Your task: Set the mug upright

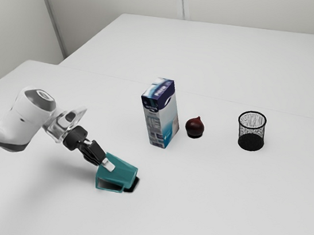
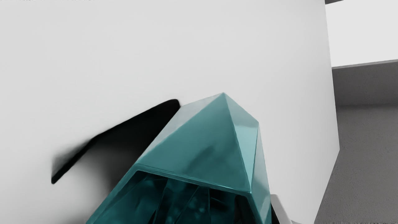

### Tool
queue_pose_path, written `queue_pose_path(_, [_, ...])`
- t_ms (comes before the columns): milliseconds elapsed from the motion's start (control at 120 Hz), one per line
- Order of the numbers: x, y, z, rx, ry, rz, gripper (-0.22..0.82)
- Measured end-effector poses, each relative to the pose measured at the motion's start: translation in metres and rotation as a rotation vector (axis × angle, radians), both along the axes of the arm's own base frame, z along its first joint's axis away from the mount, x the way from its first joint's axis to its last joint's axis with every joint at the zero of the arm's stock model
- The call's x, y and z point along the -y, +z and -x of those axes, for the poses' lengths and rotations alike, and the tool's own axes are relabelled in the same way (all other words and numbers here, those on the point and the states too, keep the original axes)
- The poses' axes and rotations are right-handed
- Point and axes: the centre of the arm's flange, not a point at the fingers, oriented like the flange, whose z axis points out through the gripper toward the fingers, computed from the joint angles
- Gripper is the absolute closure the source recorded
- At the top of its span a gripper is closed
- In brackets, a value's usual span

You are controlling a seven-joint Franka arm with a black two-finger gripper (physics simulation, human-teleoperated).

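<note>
Black gripper [image 1: 108, 164] reaching down to teal mug [image 1: 120, 170]; jaws meeting mug's side, but onlooker unable to tell how wide they are standing or whether they are gripping. Mug lying tipped over on white worktop [image 1: 190, 214], mouth facing hand in wrist view, dark shadow spreading beside it. Beyond mug, blue-and-white carton [image 1: 163, 115] standing upright. Just beside carton, toward exterior view's right, dark red onion-like thing [image 1: 194, 126] sitting; farther right, black mesh cup [image 1: 250, 141] standing.
</note>
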Motion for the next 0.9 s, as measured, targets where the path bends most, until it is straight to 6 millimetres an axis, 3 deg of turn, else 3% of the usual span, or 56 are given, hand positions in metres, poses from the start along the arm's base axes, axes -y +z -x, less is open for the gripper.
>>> queue_pose_path(183, [0.003,0.007,-0.001,0.025,-0.013,-0.010,0.77])
queue_pose_path(342, [0.007,0.040,-0.006,0.110,-0.024,-0.085,0.78])
queue_pose_path(525, [0.049,0.064,-0.013,0.179,-0.146,-0.266,0.78])
queue_pose_path(900, [0.084,0.094,-0.042,0.271,-0.283,-0.732,0.79])
